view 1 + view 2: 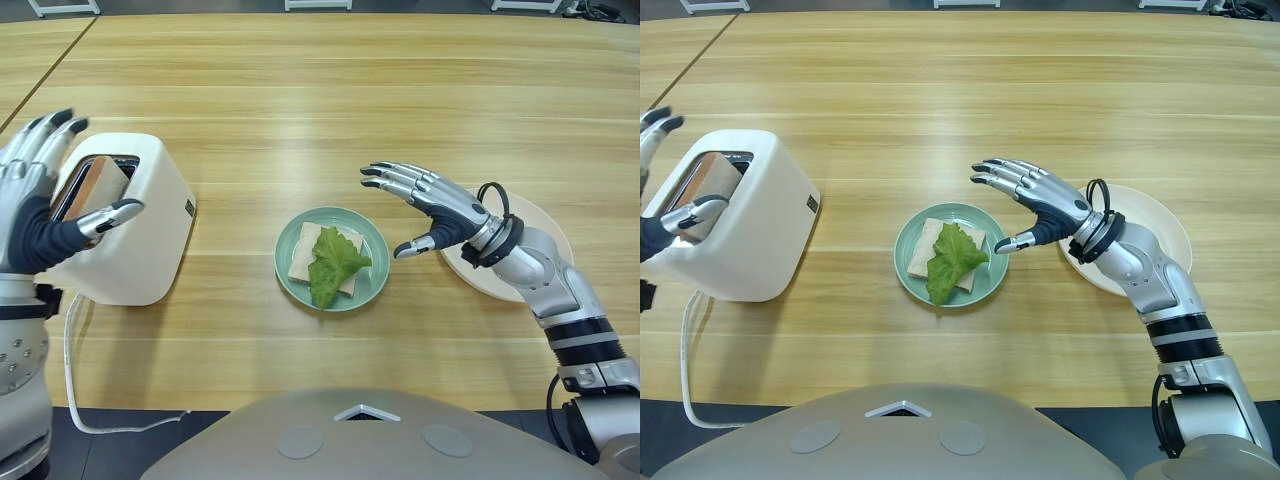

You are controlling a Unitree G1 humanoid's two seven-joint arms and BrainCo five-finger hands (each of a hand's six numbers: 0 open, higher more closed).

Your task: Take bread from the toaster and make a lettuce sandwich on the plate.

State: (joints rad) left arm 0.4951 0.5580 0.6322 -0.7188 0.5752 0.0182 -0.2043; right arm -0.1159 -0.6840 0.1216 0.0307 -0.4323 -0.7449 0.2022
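Worktop: pale wooden boards (330,90) running across the whole view, with everything laid out along the near edge.
Toaster: white and rounded (140,240), standing at the left, its slot facing up; a white cord (68,360) trails from it toward the near edge.
Bread in toaster: one brown-crusted slice (100,185) stands upright in the slot, its top above the rim.
Left hand: placed at the toaster's top (35,200), fingers straight and spread behind the slot, thumb lying across the front beside the slice. It is open, with nothing gripped; whether it touches the bread I cannot tell.
Green plate: round (378,272), in the centre of the worktop, well apart from the toaster.
Bread on plate: a slice (303,252) lies flat on the green plate.
Lettuce: one crinkled leaf (335,262) lies on top of that slice, its tip reaching toward the plate's near rim.
Right hand: held above the worktop just right of the green plate (430,205), palm down, fingers extended, empty.
Pale plate: a cream plate (1155,225) sits at the right, partly under the right wrist and forearm.
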